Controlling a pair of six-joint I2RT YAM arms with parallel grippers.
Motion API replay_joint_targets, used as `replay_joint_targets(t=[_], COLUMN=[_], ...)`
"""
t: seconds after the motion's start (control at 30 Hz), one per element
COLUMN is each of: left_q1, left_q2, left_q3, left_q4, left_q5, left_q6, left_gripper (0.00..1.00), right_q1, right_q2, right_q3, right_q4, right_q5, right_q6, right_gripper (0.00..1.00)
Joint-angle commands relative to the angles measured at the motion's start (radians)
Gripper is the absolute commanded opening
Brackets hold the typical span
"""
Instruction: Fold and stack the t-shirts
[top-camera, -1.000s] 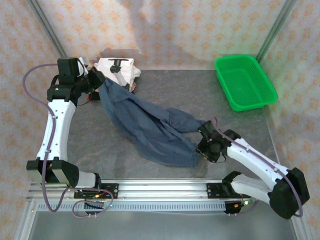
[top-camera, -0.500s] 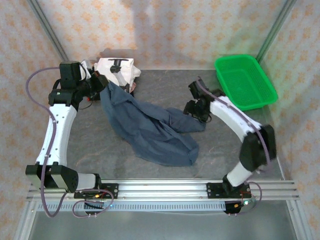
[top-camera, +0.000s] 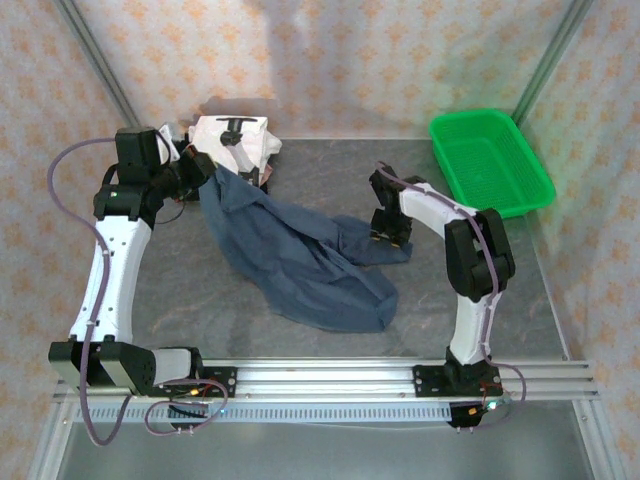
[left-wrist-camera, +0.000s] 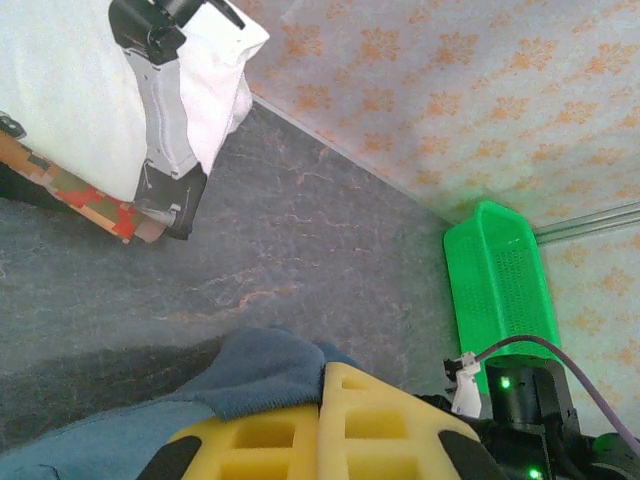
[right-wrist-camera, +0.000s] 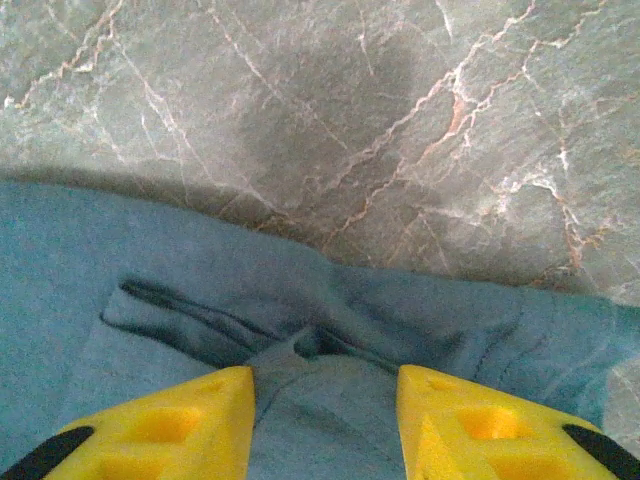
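The navy-blue shirt (top-camera: 300, 255) sprawls across the middle of the top view, its upper-left corner pinched tight in the left gripper (top-camera: 197, 170). The right gripper (right-wrist-camera: 325, 400) stands spread astride a fold at the shirt's right edge. At upper left, a folded white shirt (top-camera: 235, 138) mostly hides a red-orange shirt (left-wrist-camera: 95, 208); the white shirt has a black print.

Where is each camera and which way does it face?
Top: above and behind the robot, looking down on the table; left arm, right arm, blue shirt, folded pile, green basket.
Left wrist: looks across the table toward the far wall; left pincer shut on the blue shirt.
Right wrist: looks straight down; right pincer open over the shirt.
Shared: the blue shirt in all three; basket and pile in top and left wrist.
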Motion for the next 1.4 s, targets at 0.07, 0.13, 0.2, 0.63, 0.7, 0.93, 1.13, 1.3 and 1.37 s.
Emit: replay_joint_targets(t=[0.07, 0.13, 0.2, 0.63, 0.7, 0.93, 1.13, 1.3, 1.37], left_q1=[-0.003, -0.002, -0.003, -0.001, -0.001, 0.01, 0.024, 0.026, 0.02], left_q2=[-0.03, -0.031, -0.03, -0.04, -0.037, -0.02, 0.031, 0.131, 0.19], left_q3=[-0.01, -0.014, -0.019, -0.044, -0.043, -0.031, 0.023, 0.123, 0.181], left_q4=[-0.012, -0.012, -0.007, -0.017, -0.016, -0.023, -0.03, -0.03, -0.031], left_q5=[-0.007, -0.009, -0.007, -0.03, -0.034, -0.06, -0.076, -0.07, -0.066], left_q6=[0.027, 0.027, 0.026, 0.027, 0.027, 0.055, 0.079, 0.105, 0.113], left_gripper=[0.0, 0.0, 0.0, 0.0, 0.0, 0.0, 0.0, 0.0, 0.0], right_q1=[-0.005, -0.007, -0.01, -0.011, -0.012, -0.015, -0.019, -0.023, -0.026], right_q2=[-0.007, -0.027, -0.036, 0.018, -0.001, -0.148, -0.319, -0.453, -0.503], right_q3=[0.017, 0.008, 0.013, 0.01, -0.001, -0.037, -0.038, -0.041, -0.03], right_q4=[0.031, 0.037, 0.04, -0.025, -0.026, -0.007, -0.052, -0.092, -0.115], right_q5=[0.006, 0.004, -0.011, -0.019, -0.011, 0.011, 0.05, 0.095, 0.109], right_q6=[0.028, 0.037, 0.042, 0.032, 0.032, 0.042, 0.033, 0.032, 0.027], right_gripper=[0.42, 0.44, 0.46, 0.17, 0.06, 0.0, 0.0, 0.0, 0.0])
